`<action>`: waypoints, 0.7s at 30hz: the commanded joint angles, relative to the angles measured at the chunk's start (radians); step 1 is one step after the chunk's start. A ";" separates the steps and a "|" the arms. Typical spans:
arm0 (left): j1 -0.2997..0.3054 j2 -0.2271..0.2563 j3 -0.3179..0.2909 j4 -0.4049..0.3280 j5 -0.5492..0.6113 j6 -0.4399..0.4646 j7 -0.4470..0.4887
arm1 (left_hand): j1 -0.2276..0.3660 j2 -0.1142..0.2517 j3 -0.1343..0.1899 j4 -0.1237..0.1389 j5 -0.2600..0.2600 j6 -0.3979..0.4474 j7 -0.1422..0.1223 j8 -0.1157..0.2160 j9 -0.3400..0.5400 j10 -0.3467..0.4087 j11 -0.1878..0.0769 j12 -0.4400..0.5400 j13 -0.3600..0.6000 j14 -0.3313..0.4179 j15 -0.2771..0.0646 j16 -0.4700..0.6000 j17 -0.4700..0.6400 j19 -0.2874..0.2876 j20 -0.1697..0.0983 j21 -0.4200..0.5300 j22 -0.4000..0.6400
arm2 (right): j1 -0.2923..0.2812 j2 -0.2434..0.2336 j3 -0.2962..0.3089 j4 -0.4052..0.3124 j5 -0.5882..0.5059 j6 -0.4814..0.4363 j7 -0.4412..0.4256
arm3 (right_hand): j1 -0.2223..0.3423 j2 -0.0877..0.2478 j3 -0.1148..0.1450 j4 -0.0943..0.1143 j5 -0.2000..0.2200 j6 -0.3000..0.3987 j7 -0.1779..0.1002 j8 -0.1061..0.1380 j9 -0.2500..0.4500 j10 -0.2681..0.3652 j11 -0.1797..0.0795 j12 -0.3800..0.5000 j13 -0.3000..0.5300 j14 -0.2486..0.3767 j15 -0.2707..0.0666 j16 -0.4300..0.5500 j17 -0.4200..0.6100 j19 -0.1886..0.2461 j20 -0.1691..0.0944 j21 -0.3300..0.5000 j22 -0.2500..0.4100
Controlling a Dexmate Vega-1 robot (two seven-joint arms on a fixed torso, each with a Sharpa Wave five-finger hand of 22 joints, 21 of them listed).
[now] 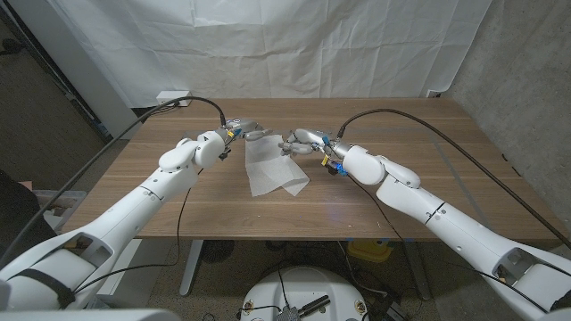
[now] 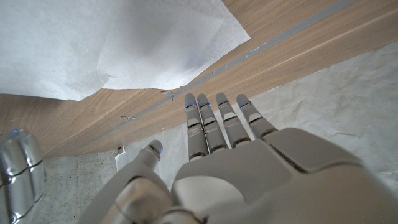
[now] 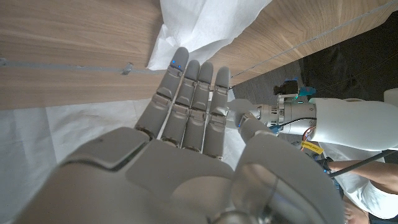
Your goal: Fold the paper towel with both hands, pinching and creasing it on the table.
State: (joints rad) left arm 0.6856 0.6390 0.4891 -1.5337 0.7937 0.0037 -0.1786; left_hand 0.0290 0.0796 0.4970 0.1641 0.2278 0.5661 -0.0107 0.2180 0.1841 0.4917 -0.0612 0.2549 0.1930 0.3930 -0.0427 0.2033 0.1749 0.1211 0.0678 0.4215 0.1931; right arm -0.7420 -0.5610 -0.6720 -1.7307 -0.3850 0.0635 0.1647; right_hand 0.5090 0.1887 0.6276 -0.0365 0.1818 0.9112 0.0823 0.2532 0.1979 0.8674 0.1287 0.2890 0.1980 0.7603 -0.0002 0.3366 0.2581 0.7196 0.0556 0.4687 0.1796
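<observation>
A white paper towel (image 1: 270,168) lies on the wooden table (image 1: 401,125), with one part lapped over near its right front corner. My left hand (image 1: 243,131) hovers at the towel's far left corner, fingers stretched out straight and holding nothing. My right hand (image 1: 299,143) is at the far right corner, also with fingers extended and the thumb apart. In the left wrist view the towel (image 2: 112,43) lies beyond the fingertips (image 2: 205,109), apart from them. In the right wrist view the fingertips (image 3: 186,65) reach the towel's (image 3: 205,25) edge; whether they touch it is unclear.
A white cloth backdrop (image 1: 294,45) hangs behind the table. A white power strip (image 1: 174,96) sits at the table's far left corner. Black cables (image 1: 401,116) run from both wrists across the tabletop. Bare wood stretches left, right and in front of the towel.
</observation>
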 commanded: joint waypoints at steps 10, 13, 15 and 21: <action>-0.015 0.001 0.005 0.011 0.002 -0.017 -0.005 | -0.007 0.042 -0.002 0.004 -0.002 -0.004 0.002 -0.003 0.002 -0.003 0.000 -0.003 0.005 -0.003 -0.023 -0.003 0.004 0.002 -0.004 -0.002 0.002 | -0.035 -0.013 -0.013 -0.012 -0.001 -0.048 0.025 | 0.008 -0.004 0.021 -0.004 -0.001 0.047 0.006 0.017 0.002 0.052 0.006 0.017 0.001 0.062 0.000 0.017 -0.006 0.042 -0.004 0.020 0.002; -0.017 0.001 0.006 0.014 0.002 -0.020 -0.003 | -0.007 0.042 -0.002 0.004 -0.002 -0.004 0.002 -0.004 0.002 -0.003 0.000 -0.004 0.005 -0.004 -0.022 -0.004 0.004 0.003 -0.004 -0.003 0.002 | -0.031 -0.010 -0.018 0.000 0.010 -0.047 0.039 | 0.008 -0.005 0.024 -0.004 0.000 0.052 0.006 0.018 0.002 0.057 0.002 0.017 0.001 0.066 0.000 0.015 -0.009 0.048 -0.006 0.022 0.002; -0.018 0.000 0.007 0.016 0.003 -0.020 -0.004 | -0.007 0.042 -0.002 0.004 -0.002 -0.004 0.002 -0.005 0.002 -0.003 0.002 -0.005 0.005 -0.003 -0.022 -0.004 0.004 0.003 -0.004 -0.003 0.002 | -0.031 -0.007 -0.020 0.008 0.015 -0.039 0.037 | 0.008 -0.005 0.026 -0.004 0.000 0.053 0.007 0.018 0.002 0.058 0.000 0.016 0.000 0.070 0.001 0.016 -0.009 0.050 -0.008 0.023 0.002; -0.019 0.000 0.006 0.023 -0.003 -0.025 -0.002 | -0.007 0.041 -0.002 0.004 -0.002 -0.004 0.002 -0.005 0.002 -0.004 0.000 -0.006 0.006 -0.003 -0.022 -0.004 0.004 0.003 -0.004 -0.003 0.002 | -0.018 -0.001 -0.031 0.026 0.016 -0.057 0.059 | 0.008 -0.003 0.027 -0.005 -0.001 0.053 0.009 0.016 0.002 0.059 0.003 0.014 0.000 0.070 0.000 0.016 -0.008 0.052 -0.010 0.023 0.002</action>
State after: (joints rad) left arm 0.6721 0.6405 0.4941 -1.5225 0.7966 -0.0133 -0.1818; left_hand 0.0290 0.0796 0.4941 0.1669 0.2278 0.5662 -0.0107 0.2141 0.1840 0.4918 -0.0611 0.2511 0.1930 0.3930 -0.0427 0.1993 0.1745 0.1212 0.0679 0.4215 0.1930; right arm -0.7719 -0.5708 -0.6889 -1.7318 -0.3798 0.0267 0.1941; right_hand 0.5089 0.1888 0.6487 -0.0401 0.1818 0.9558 0.0948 0.2665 0.1977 0.9171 0.1282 0.2967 0.1951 0.8220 -0.0017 0.3481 0.2458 0.7659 0.0481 0.4822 0.1794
